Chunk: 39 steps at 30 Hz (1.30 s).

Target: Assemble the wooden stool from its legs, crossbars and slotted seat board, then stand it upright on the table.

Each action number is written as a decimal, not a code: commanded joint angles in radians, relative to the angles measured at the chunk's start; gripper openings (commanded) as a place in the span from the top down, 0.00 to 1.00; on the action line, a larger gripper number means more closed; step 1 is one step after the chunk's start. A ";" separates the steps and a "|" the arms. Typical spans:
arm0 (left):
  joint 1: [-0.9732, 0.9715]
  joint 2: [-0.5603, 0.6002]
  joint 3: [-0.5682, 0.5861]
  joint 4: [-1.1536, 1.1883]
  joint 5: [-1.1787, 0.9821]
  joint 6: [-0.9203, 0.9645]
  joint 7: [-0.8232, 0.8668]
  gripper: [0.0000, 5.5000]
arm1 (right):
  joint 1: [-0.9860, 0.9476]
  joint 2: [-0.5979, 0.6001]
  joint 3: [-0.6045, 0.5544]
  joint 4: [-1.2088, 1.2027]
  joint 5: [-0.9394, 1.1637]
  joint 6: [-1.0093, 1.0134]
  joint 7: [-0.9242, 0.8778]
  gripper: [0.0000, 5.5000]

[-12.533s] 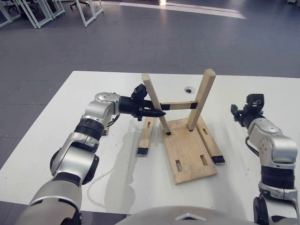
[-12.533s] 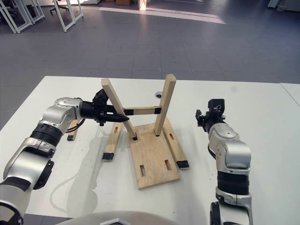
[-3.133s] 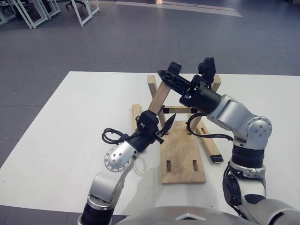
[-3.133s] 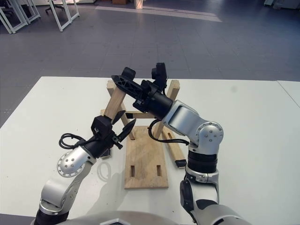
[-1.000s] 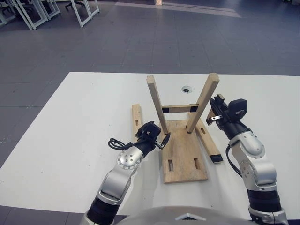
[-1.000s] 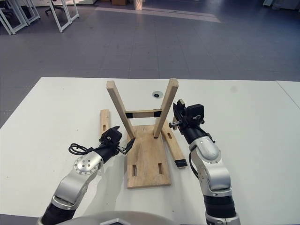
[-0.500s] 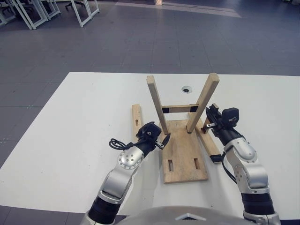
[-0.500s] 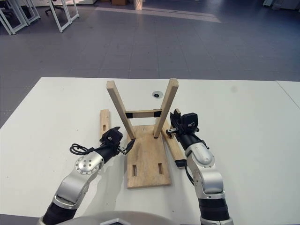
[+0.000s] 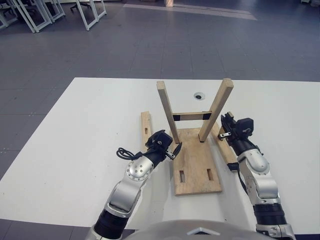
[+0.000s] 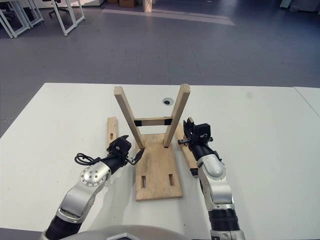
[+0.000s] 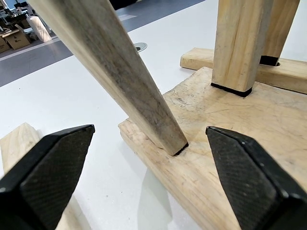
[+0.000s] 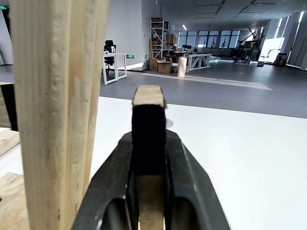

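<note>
Set back from the near edge of the table (image 9: pixel 75 150), the seat board (image 9: pixel 197 172) lies flat with a short side toward the robot. It has two open slots (image 9: pixel 182 176) in its near half, and bare white tabletop lies in front of it and wide to either side.

The left gripper (image 9: pixel 173 149) sits low at the board's left edge, holding nothing. The left wrist view shows its two black fingers (image 11: pixel 45 177) spread wide, with the foot of the left upright leg (image 11: pixel 120 81) seated in its slot beyond the gap between them. That leg and the right upright leg (image 9: pixel 216 109) stand in the board's far slots, leaning apart toward their tops. A crossbar (image 9: pixel 192 116) with black bands at both ends joins them.

From the head views the right gripper (image 9: pixel 225 129) is just right of the right upright leg, at the far end of a loose leg (image 9: pixel 226 152) lying along the board's right edge. Its grip is hard to judge from there. The right wrist view settles it: the fingers (image 12: pixel 187 182) press on both sides of that leg's black-banded end, with the upright leg close beside.

A second loose leg (image 9: pixel 145 127) lies on the table left of the board, apart from it. Farther back a cable hole (image 9: pixel 199 95) sits in the tabletop, with open room behind it to the far edge.
</note>
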 commanded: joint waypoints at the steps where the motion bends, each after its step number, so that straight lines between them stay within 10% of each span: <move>1: -0.005 0.004 -0.002 -0.005 0.013 0.004 -0.002 0.22 | 0.125 -0.012 -0.030 0.228 -0.063 -0.096 -0.025 0.93; 25: 0.006 0.018 0.017 -0.009 0.016 0.000 0.004 0.22 | 0.117 0.043 -0.105 -0.158 -0.059 0.025 -0.173 0.93; 39: 0.007 0.008 0.003 0.007 0.025 -0.003 0.015 0.22 | -0.018 0.041 -0.149 -0.377 -0.022 0.222 -0.209 0.47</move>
